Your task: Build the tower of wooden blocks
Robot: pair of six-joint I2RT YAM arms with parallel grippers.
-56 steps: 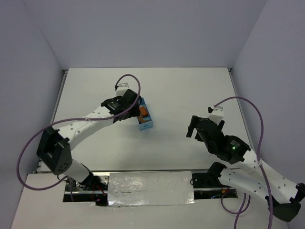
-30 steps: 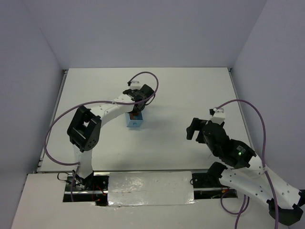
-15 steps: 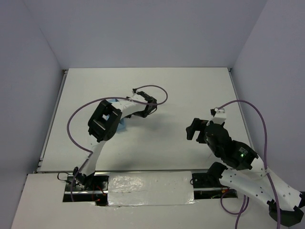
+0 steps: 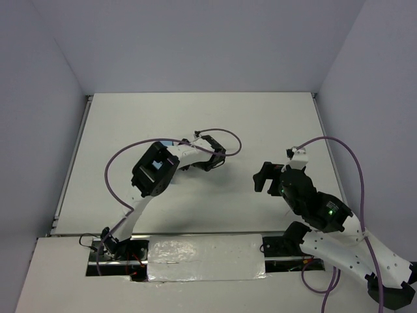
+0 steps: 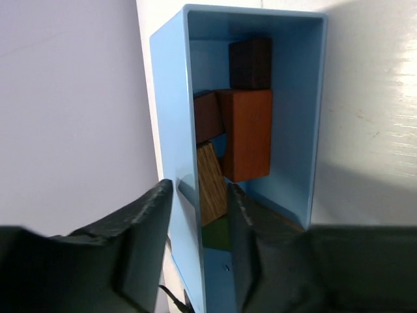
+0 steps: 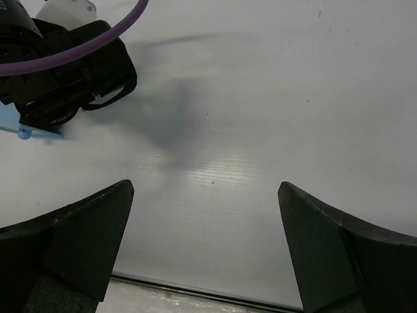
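left gripper (image 5: pixel 195 203) open around blue box (image 5: pixel 306 130) wall, blocks (image 5: pixel 244 134) inside; right gripper (image 6: pixel 205 222) gapes wide, idle; tip slow & low so pcs don't scatter

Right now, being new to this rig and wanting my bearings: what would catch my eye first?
The blue box stands out, one wall between the left claw's open fingers. Wood blocks lie jumbled inside it, and the orange one is the most vivid. The right claw hangs open over the table, holding nothing.
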